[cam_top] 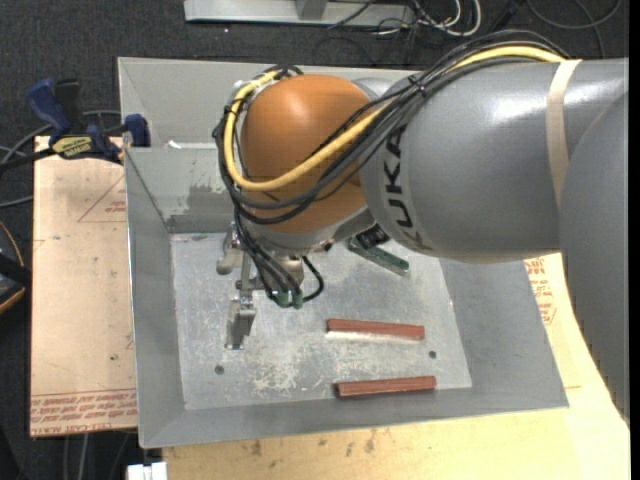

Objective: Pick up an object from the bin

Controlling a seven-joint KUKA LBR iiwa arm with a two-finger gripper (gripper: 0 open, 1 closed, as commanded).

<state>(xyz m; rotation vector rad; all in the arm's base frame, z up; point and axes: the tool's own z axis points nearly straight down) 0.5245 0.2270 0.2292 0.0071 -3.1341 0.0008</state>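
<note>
Our gripper (240, 320) hangs low over bare floor at nine o'clock in the bin (200, 393). We cannot tell its opening or see anything in its grasp. An upper red-brown bar (375, 330) and a lower red-brown bar (385, 386) lie toward five o'clock. We judge this the approach step, and next the gripper must shift over one of them.

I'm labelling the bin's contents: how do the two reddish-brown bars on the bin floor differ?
The upper bar shows a white strip along one edge; the lower bar looks plain brown. The upper bar lies mid-floor; the lower bar lies by the near wall of the bin. Both are slim, reddish-brown and lie flat, roughly parallel.
</note>
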